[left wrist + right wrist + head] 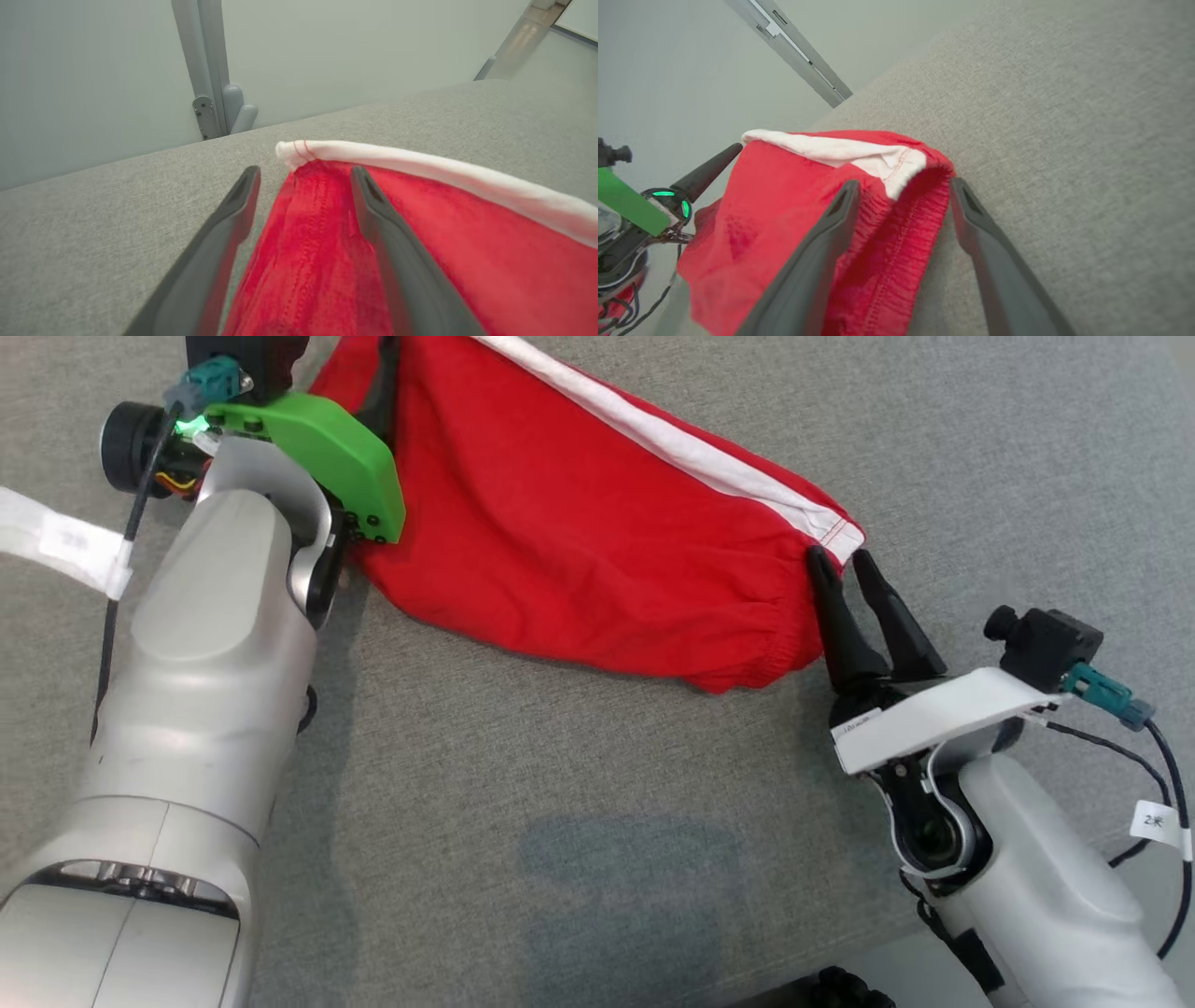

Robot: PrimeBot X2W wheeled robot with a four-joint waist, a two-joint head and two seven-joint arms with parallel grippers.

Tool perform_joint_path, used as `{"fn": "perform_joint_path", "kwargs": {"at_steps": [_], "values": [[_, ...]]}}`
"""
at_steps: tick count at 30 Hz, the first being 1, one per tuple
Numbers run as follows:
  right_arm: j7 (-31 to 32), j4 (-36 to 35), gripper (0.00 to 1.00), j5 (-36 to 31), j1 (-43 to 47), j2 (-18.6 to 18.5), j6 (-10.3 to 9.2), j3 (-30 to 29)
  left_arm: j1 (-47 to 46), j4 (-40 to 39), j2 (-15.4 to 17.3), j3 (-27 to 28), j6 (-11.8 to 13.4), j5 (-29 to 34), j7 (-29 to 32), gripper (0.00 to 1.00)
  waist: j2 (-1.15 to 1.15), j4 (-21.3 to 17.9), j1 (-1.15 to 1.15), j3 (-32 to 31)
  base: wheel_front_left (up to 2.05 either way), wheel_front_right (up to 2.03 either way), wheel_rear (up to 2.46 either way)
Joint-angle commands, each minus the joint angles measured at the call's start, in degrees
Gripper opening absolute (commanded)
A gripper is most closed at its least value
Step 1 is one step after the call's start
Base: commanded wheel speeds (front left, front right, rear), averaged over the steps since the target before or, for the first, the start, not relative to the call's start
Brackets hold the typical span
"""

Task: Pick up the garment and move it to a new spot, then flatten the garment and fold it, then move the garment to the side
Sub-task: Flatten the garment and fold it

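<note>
Head view, red garment [579,523], cable tag [1158,822] "2米"

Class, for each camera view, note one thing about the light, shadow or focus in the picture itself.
Head view: soft even light; a faint shadow falls on the grey surface beside the left forearm. Left wrist view: the garment is sharp at its stitching, blurred toward the bottom edge. Right wrist view: the right end effector looks soft near the lens.

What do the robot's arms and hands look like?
The left arm and right arm are pale, rounded shells with long, dark, tapering jaws. The left wrist has a green plate, the right a white plate. Black cables carry teal plugs and white tags.
</note>
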Motion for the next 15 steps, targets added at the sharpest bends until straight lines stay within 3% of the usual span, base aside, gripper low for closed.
{"fn": "perform_joint_path", "kwargs": {"at_steps": [1, 6, 15], "values": [[-0.4, -0.7, 1.0, -2.8, 1.6, -1.9, 0.02, 0.0, 1.5, -0.1, 0.1, -0.1, -0.3, 0.0, -2.4, 1.0, 0.0, 1.5, -0.01, -0.8, 0.0, 0.0, 0.0], [-0.5, -3.1, 1.0, -10.6, 5.2, -5.3, 0.01, -2.2, 6.0, -4.4, 0.7, 1.0, 1.6, 0.0, -5.3, 1.0, 0.0, 3.8, -0.01, -2.3, 0.0, 0.0, 0.0], [-0.4, -8.3, 1.0, -22.8, 11.2, -4.6, 0.01, -10.2, 22.7, -29.1, 3.2, 7.9, 7.3, 2.0, -5.5, 1.0, 0.0, 6.9, -0.01, -5.2, 0.0, 0.0, 0.0]]}}
